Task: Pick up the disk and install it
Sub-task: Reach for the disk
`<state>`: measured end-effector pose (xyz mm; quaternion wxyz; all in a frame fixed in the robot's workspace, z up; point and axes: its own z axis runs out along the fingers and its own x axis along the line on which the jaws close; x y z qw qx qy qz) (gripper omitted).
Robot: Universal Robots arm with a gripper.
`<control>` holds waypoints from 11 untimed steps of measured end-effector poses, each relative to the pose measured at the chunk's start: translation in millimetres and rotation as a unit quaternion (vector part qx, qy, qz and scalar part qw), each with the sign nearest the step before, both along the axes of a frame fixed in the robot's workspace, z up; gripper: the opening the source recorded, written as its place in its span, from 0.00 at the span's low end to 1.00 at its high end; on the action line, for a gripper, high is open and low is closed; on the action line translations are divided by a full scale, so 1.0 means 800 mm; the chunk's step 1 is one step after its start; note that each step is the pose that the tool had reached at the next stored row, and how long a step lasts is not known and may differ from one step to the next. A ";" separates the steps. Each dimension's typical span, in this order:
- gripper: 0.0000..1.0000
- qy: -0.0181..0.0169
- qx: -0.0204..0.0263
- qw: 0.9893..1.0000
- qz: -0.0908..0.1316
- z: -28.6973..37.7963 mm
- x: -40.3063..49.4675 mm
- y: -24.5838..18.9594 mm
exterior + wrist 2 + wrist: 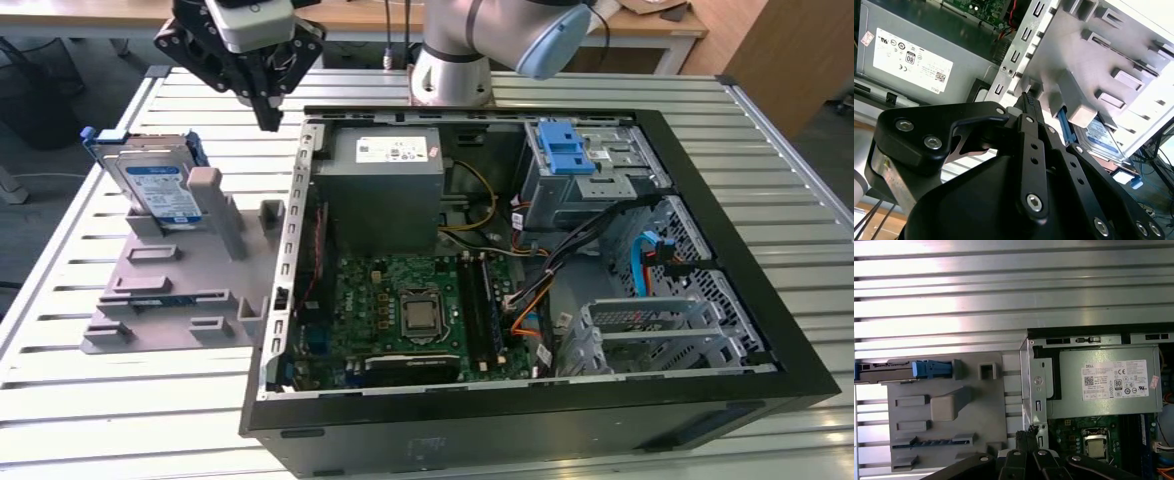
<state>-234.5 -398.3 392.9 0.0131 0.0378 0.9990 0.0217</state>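
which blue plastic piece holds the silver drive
The one on the grey fixture outside the computer case: the disk. The blue latch inside the case is bare plastic.

Bright overhead light. Glare washes out table [954, 280] in first wrist view; computer case [534, 428] interior shadowed, gripper [1029, 99] dark.

One disk [158, 190], one grey holder [174, 285], one open computer case [534, 412], one power supply [387, 170], one hand [271, 122]
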 end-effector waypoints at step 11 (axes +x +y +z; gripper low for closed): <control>0.11 0.000 0.000 1.000 0.000 0.0000 -0.005 0.0000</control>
